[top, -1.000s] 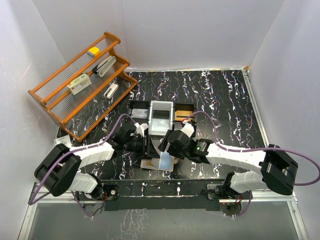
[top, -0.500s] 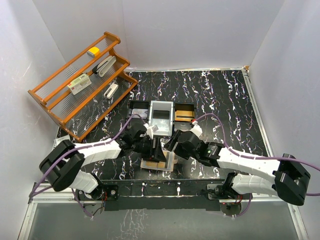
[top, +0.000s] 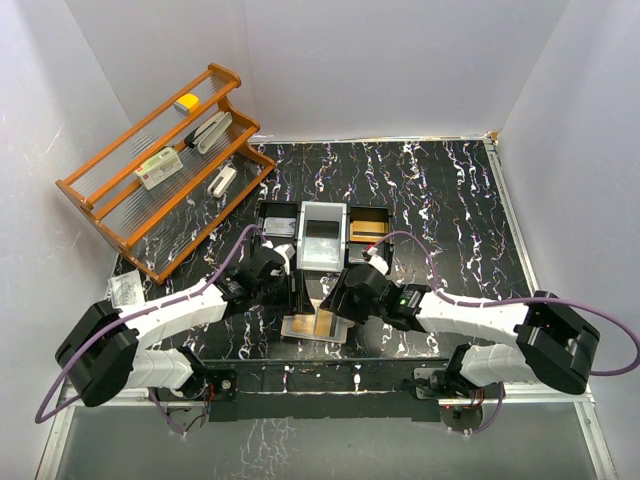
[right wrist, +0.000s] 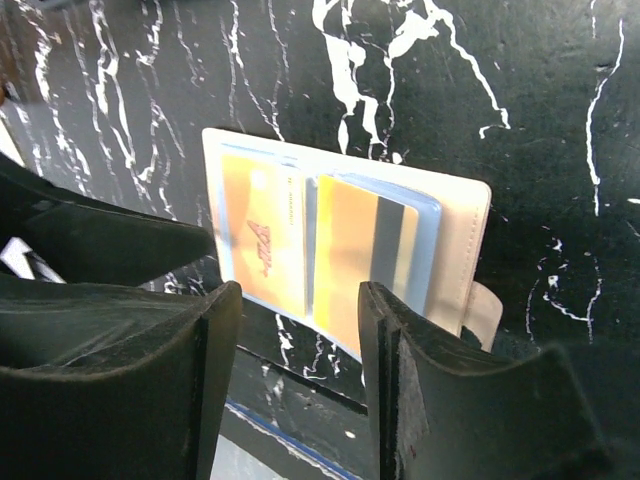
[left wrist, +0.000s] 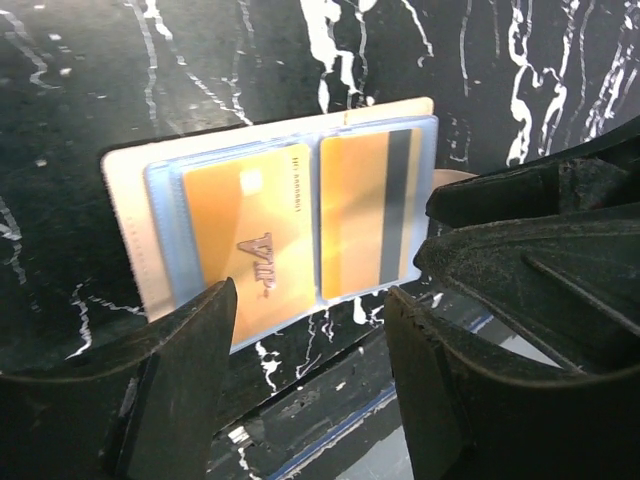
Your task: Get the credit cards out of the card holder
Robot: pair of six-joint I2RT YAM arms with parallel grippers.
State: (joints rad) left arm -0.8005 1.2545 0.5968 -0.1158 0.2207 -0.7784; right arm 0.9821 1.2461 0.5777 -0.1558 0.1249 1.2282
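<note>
The card holder [top: 300,327] lies spread open and flat by the table's front edge. It is beige [left wrist: 125,225], with clear blue sleeves. Two orange credit cards sit in the sleeves: one with red lettering [left wrist: 250,250] and one with a dark stripe [left wrist: 370,215]. The right wrist view shows the same lettered card [right wrist: 262,235], the striped card [right wrist: 365,260] and the holder's tab side [right wrist: 465,240]. My left gripper [left wrist: 310,370] hovers open just short of the holder's near edge, nothing between its fingers. My right gripper [right wrist: 298,385] is open too, facing the holder from the other side and gripping nothing.
A black three-compartment tray [top: 268,208] with a grey middle stands just behind the holder, an orange-brown card [top: 368,228] in its right section. A wooden rack [top: 160,170] with small items fills the back left. A small clear bag [top: 125,288] lies at the left.
A blue-grey sleeve leaf that stood up at the right gripper now lies flat in the open holder. The left jaws widened and the right jaws narrowed. The left gripper stayed roughly in place.
</note>
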